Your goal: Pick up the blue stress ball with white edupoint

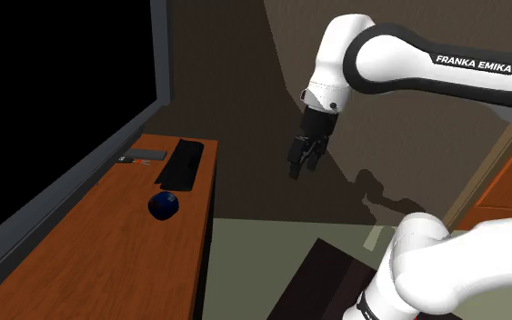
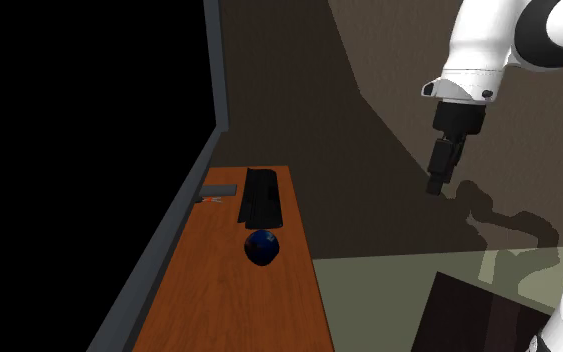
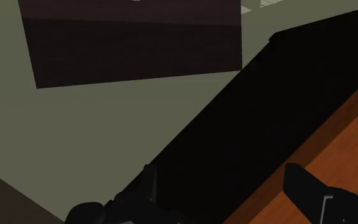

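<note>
In the shoulder view the pincer (image 1: 298, 169) hangs in the air, off the long edge of the desk (image 1: 99, 259) and well above it, touching nothing. The dark blue ball (image 1: 163, 205) lies on the brown desktop, just beside the near end of a black keyboard (image 1: 182, 165). A flat grey thing (image 1: 145, 156) lies next to the keyboard's far end. A black area lies past the desk's far edge.

In the second exterior view the pincer (image 2: 435, 186) points down over the greenish floor (image 2: 389, 300), well apart from the ball (image 2: 261, 245) on the desk (image 2: 219, 310). A brown wall (image 2: 299, 90) rises behind.

In the wrist view the pincer (image 3: 220, 173) stands wide open, holding nothing. Its fingers (image 3: 301, 184) frame the desk's black side (image 3: 266, 114), with floor (image 3: 75, 140) and a dark box (image 3: 133, 44) beyond.
</note>
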